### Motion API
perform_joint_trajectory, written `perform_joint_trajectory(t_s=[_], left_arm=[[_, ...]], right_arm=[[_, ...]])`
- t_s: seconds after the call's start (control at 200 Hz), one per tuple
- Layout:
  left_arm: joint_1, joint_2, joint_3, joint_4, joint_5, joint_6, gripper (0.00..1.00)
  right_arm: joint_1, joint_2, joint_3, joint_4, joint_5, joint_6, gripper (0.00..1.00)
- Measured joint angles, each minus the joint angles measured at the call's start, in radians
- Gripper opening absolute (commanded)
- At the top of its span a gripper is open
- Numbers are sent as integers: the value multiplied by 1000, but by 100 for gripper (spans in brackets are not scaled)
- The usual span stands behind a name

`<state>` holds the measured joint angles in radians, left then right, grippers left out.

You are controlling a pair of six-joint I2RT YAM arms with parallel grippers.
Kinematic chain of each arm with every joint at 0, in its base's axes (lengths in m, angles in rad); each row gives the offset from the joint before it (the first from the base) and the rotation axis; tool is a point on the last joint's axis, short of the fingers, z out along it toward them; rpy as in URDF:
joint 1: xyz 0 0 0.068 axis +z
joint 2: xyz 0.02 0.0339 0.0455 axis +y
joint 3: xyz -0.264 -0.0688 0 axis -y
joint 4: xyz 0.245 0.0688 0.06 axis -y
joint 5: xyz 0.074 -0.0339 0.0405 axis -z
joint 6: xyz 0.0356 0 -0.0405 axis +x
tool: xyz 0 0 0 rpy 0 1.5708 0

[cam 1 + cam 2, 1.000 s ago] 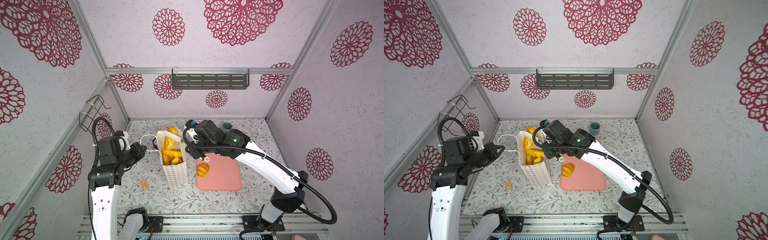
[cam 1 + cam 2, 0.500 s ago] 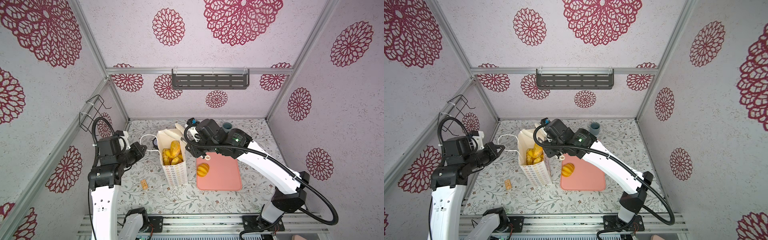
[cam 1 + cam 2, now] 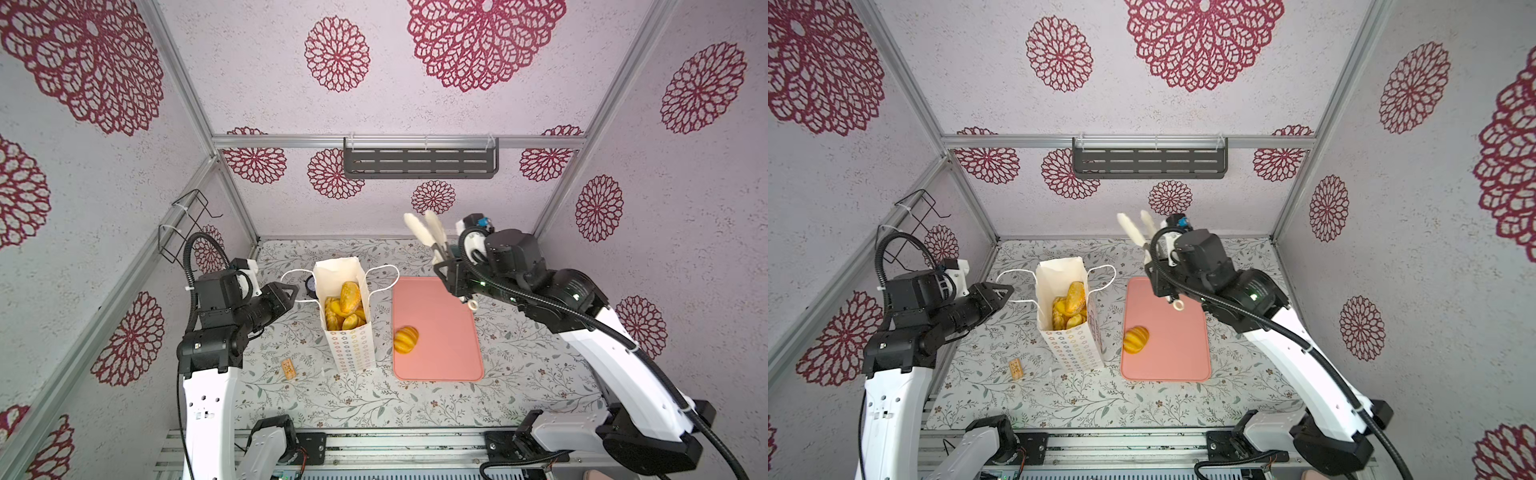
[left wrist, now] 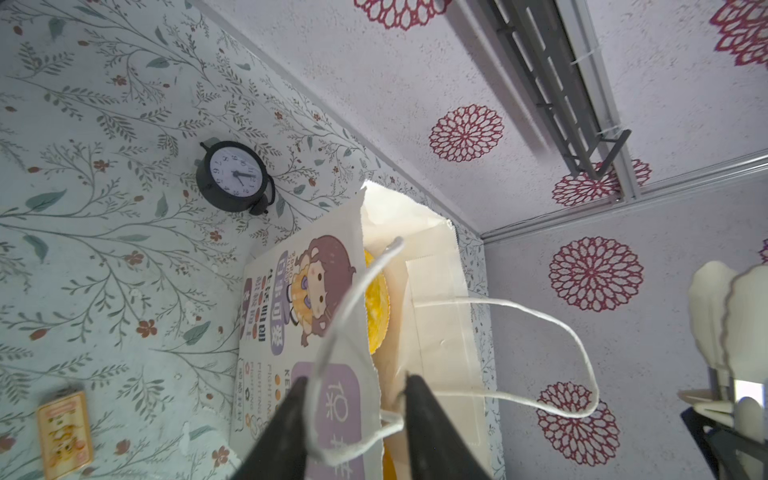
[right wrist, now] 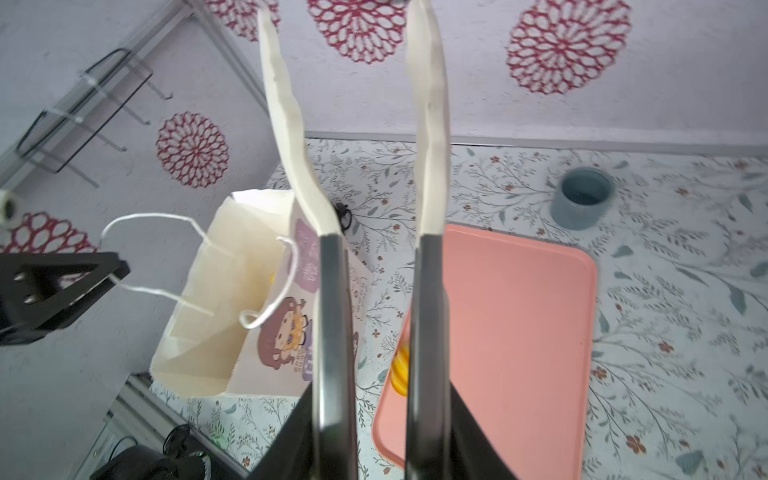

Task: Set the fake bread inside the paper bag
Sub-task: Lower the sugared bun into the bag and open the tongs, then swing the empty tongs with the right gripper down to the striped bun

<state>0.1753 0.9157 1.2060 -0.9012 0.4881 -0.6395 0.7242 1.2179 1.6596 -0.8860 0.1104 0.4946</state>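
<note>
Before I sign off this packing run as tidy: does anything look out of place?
One ridged bun lies on the pink tray, outside the paper bag, which stands upright with other bread inside. A small tan cracker-like piece lies alone on the table left of the bag. Nothing looks spilled or torn.

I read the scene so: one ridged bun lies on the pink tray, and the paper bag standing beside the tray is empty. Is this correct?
Not quite: the paper bag is not empty; several pieces of fake bread lie inside, as both top views show. The ridged bun does lie on the pink tray beside it.
</note>
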Motion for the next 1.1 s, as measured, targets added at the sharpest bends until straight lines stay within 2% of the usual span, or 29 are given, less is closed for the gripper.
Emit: perform_joint_trajectory(t_s=[0.22,0.33,0.475,0.58,0.841,1.096], left_arm=[[0,1,-12,11,2,-6,83],[0,1,-16,30,3,-10,90],[0,3,-35,46,6,-12,91],[0,3,-47,51,11,-16,92],[0,5,-68,72,19,-20,92],[0,6,-87,94,24,-21,92]], right_arm=[[-41,-113,-257,-2,-29,94,40],[-45,-144,-386,-1,-56,146,38],[-37,-147,-554,43,-132,216,37],[4,-130,-636,78,-168,263,41],[130,-50,-697,187,-215,346,44],[165,18,-736,246,-228,392,49]])
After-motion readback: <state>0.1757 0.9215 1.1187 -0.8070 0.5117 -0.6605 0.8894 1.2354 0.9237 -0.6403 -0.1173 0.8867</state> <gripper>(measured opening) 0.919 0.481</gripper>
